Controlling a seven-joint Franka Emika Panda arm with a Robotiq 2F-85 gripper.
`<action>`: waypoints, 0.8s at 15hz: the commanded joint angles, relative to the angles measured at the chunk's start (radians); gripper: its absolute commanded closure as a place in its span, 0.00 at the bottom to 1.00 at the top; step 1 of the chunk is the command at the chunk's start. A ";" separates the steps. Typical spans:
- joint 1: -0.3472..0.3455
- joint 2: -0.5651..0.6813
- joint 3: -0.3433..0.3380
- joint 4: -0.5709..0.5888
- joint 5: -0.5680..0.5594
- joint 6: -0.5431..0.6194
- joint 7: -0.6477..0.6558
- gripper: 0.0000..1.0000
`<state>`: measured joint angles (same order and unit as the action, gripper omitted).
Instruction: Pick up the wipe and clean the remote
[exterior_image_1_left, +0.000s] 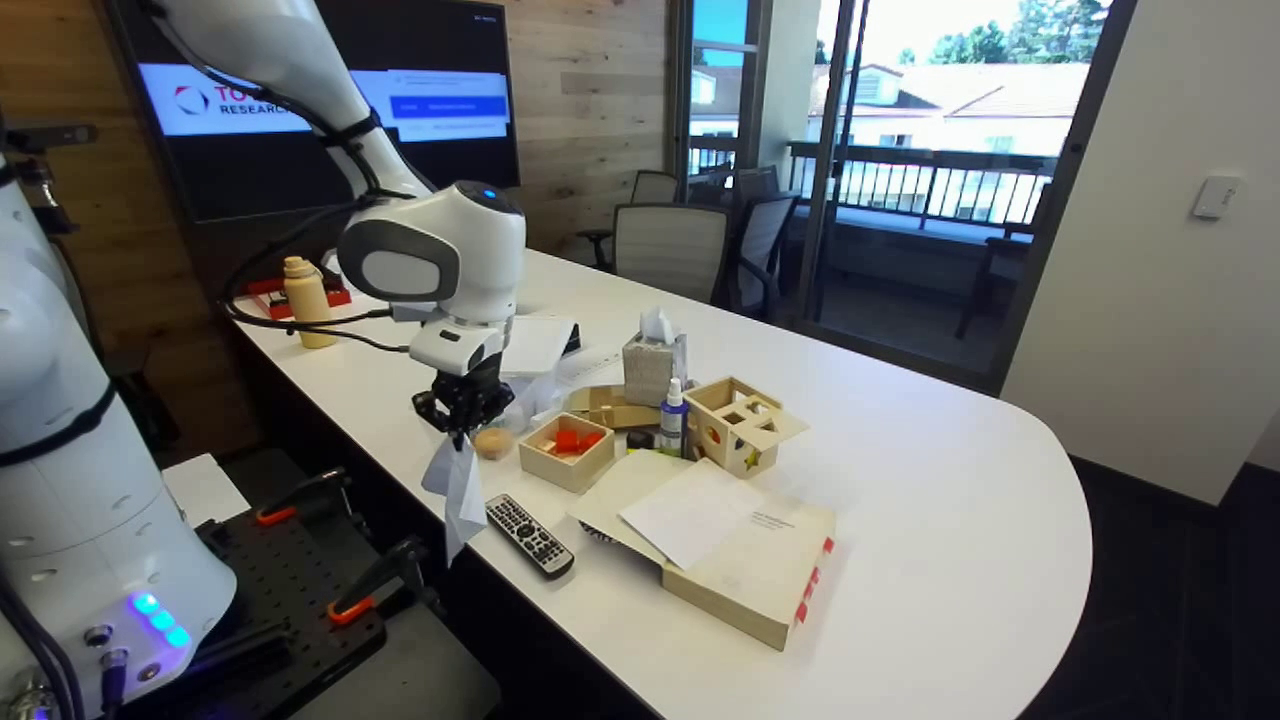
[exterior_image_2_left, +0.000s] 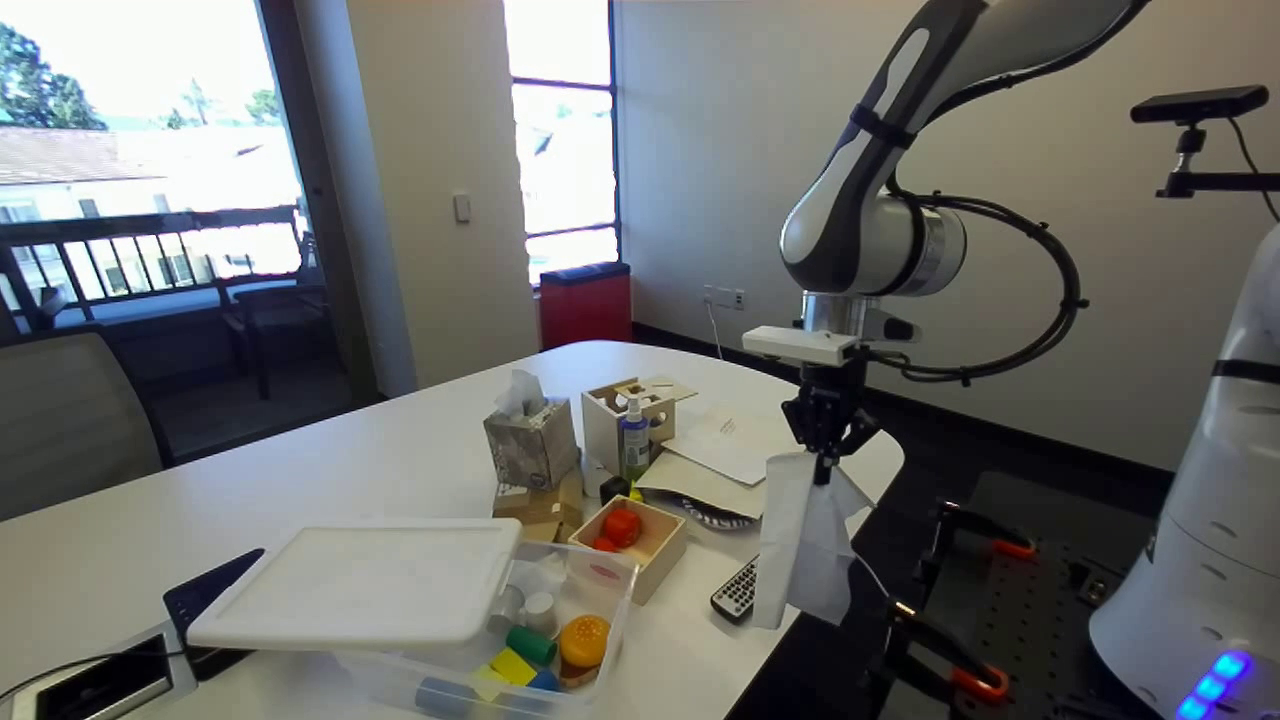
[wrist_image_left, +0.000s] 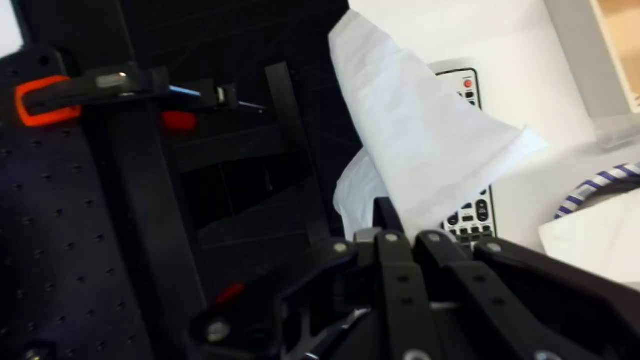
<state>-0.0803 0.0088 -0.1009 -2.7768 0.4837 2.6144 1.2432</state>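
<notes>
The white wipe hangs in loose folds from my gripper. In an exterior view, the gripper points down and its fingers are closed on the wipe's upper part. In the wrist view, the fingers pinch the wipe, which spreads out ahead of them. The grey remote with black buttons lies on the table near its edge, beside the hanging wipe. It is partly hidden by the wipe in an exterior view. In the wrist view the wipe covers the remote's middle.
A small wooden box with red blocks stands near the remote. A thick book with papers lies on the remote's other side. A tissue box, spray bottle and wooden shape box stand behind. A clear bin holds toys.
</notes>
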 joint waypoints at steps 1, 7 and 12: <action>0.017 0.073 0.025 0.063 -0.050 0.112 0.070 1.00; 0.011 0.285 0.052 0.215 0.020 0.138 0.007 1.00; -0.008 0.451 0.100 0.331 0.096 0.130 -0.059 1.00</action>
<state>-0.0702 0.3652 -0.0298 -2.5251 0.5360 2.7421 1.2303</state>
